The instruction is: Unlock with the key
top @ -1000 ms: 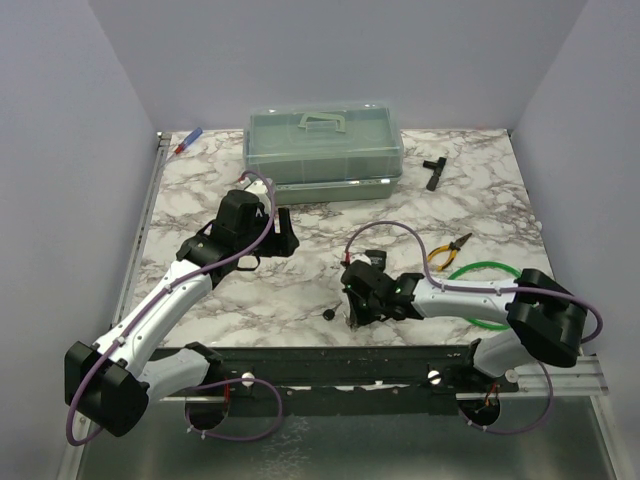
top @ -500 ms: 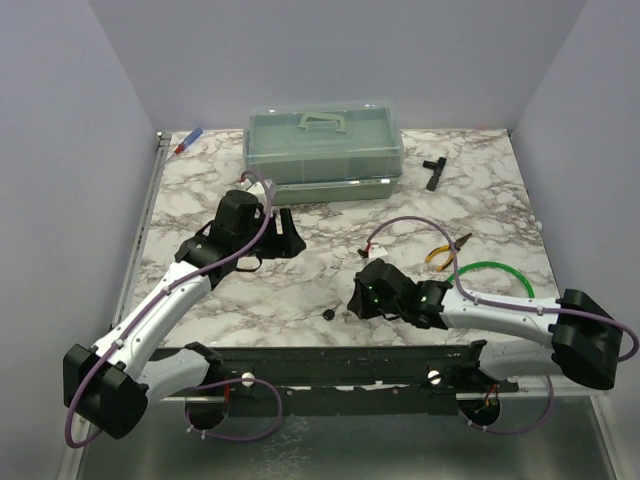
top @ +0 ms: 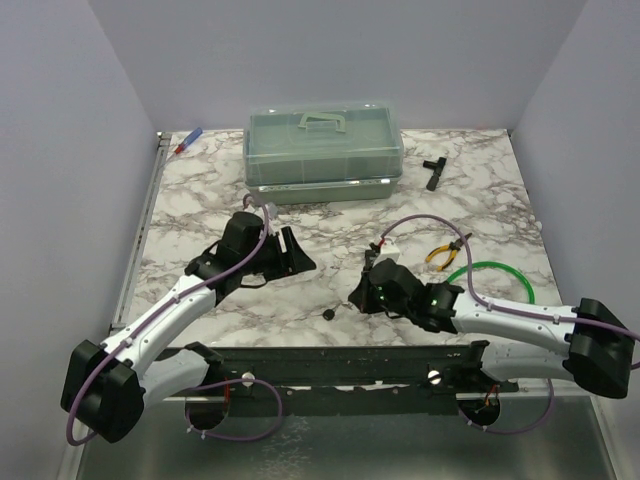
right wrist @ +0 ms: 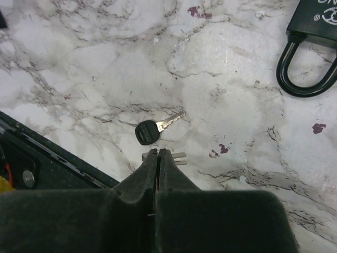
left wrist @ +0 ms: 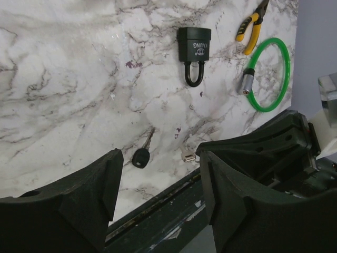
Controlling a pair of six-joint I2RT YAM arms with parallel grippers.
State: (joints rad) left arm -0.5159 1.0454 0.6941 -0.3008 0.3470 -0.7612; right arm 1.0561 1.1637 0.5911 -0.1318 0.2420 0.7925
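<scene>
Two changes since a second ago, both in the arms. My right arm has raised its gripper a little over the marble table (top: pixel 200 200), its elbow swinging away to the right. The right gripper (right wrist: pixel 158 153) now sits just short of the key (right wrist: pixel 157 126). My left arm has moved in toward the centre, and the left gripper (left wrist: pixel 159 171) looks down on the same patch.

Tool state: the right fingers are pressed tight together with a small pale scrap between them. The left fingers stand well apart, slightly narrower than before, and hold nothing.

The key has not moved. It lies flat near the front edge of the table, black head toward the rail and blade pointing up-table. It is apart from the right fingertips and from the small pale scrap between them, which I cannot identify. The padlock (left wrist: pixel 194 45) lies farther up-table, well apart from the key, with its shackle seated.

I judge the task to be at the pick-up stage: the key is not grasped and nothing has been unlocked. The right gripper would have to open before it could take the key.

Count:
- one key
- one padlock
- one pair of yellow-handled pliers (left wrist: pixel 253 23)
- one green ring (top: pixel 488 264)
- one lidded clear box (top: pixel 323 150)
- one black T-shaped tool (top: pixel 433 172)
- one marker (top: pixel 188 141) at the far left corner
</scene>
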